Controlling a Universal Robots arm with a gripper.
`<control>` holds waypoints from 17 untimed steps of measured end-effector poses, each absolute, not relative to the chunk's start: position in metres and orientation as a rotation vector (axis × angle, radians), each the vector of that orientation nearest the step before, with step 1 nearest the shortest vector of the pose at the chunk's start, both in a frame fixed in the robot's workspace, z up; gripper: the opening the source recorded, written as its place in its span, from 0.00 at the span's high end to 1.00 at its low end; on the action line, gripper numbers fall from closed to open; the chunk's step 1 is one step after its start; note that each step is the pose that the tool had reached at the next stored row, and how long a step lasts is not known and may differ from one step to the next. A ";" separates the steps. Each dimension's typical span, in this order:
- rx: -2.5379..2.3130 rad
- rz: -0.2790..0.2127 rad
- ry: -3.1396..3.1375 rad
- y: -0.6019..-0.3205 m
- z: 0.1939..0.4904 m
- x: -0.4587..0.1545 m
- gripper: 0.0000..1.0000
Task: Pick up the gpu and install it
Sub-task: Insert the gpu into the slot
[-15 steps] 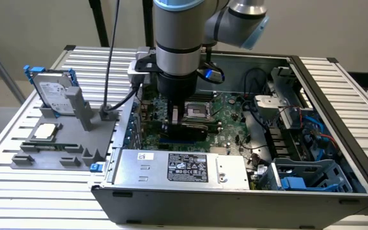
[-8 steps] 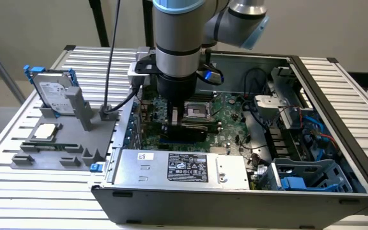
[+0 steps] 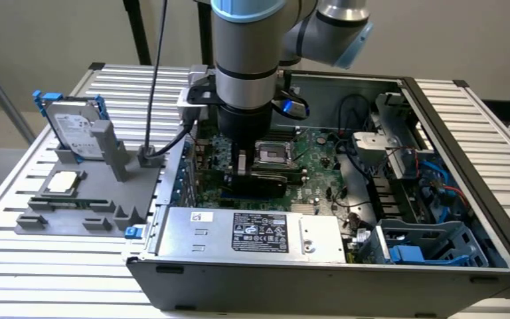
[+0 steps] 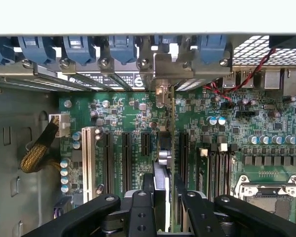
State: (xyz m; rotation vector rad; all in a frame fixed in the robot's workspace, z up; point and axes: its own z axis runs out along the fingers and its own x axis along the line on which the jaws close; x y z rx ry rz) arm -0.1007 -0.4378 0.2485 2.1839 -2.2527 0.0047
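Gripper [image 4: 162, 197] clamps the gpu [image 4: 164, 148] edge-on — over the motherboard [image 4: 123, 113].

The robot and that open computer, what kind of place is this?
Probably a workshop bench for putting computers together. An open computer case sits on a slatted metal table, a grey holder keeps spare parts like a hard drive, and the gripper holds the gpu over the motherboard.

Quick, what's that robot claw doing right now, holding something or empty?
Gripper: shut on the gpu, a thin flat black card with a silver metal bracket, held edge-down over the green motherboard.
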 end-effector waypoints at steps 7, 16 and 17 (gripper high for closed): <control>2.184 0.006 -2.253 -0.438 0.248 -0.103 0.73; 2.184 0.010 -2.253 -0.438 0.247 -0.105 0.73; 2.185 0.010 -2.253 -0.438 0.247 -0.105 0.73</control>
